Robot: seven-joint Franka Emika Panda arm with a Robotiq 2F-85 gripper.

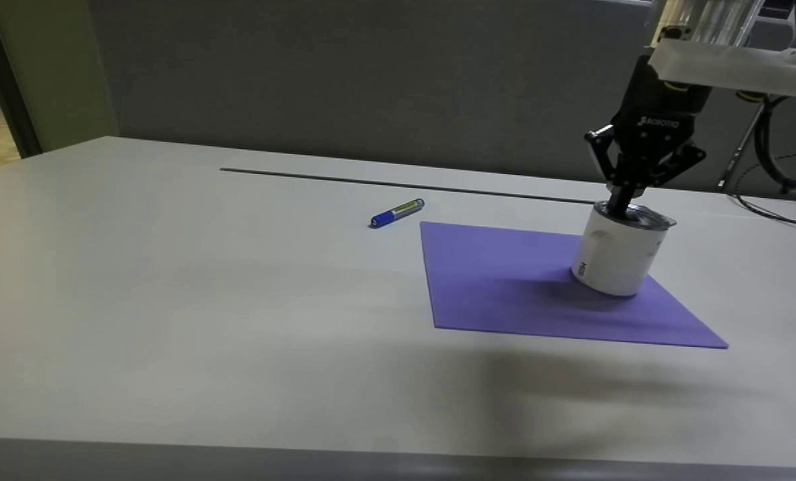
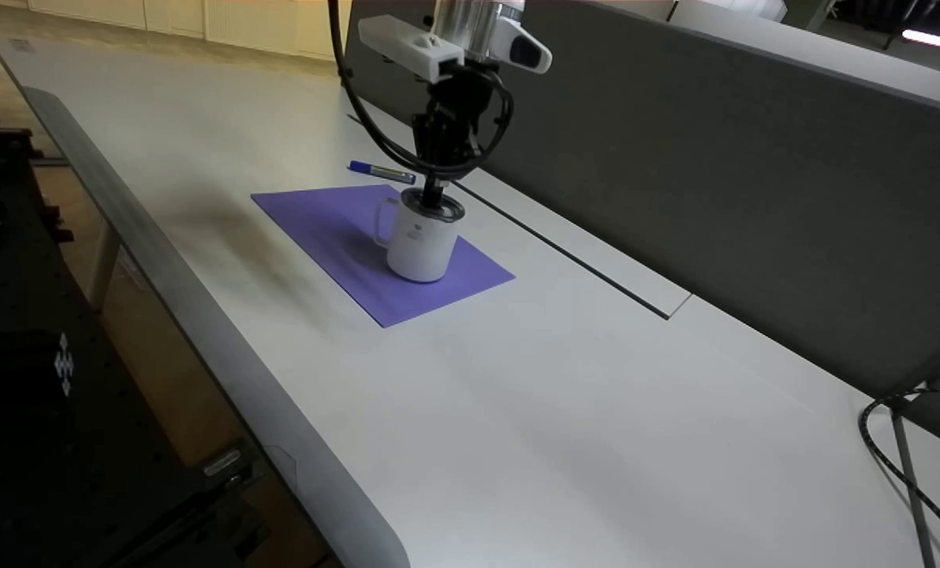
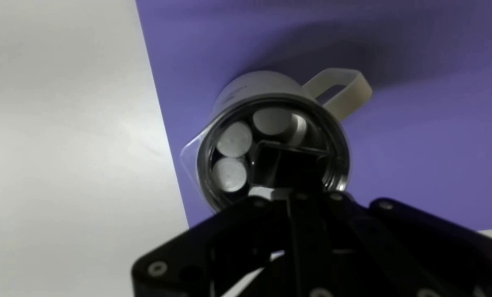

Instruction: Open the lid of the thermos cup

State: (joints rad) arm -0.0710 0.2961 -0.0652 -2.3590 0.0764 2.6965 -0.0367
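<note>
Working on opening, it seems, the fingers (image 1: 619,202) are standing together at the lid (image 1: 645,219), whether pinching it I cannot tell; directly below them the thermos cup (image 1: 616,259) is sitting capped, and the next move is probably needing firm purchase before lifting

On the gripper (image 1: 616,208), near two o'clock in an exterior view, stands ROBOTIQ after a small emblem (image 1: 642,121). The print (image 1: 582,268) on the thermos cup (image 1: 615,254), at its eight o'clock, is too small to read, as is the label (image 1: 406,208) on the pen (image 1: 398,213), toward nine o'clock. In an exterior view, near nine o'clock, a black block (image 2: 16,369) shows white arrow-like signs (image 2: 63,364).
</note>
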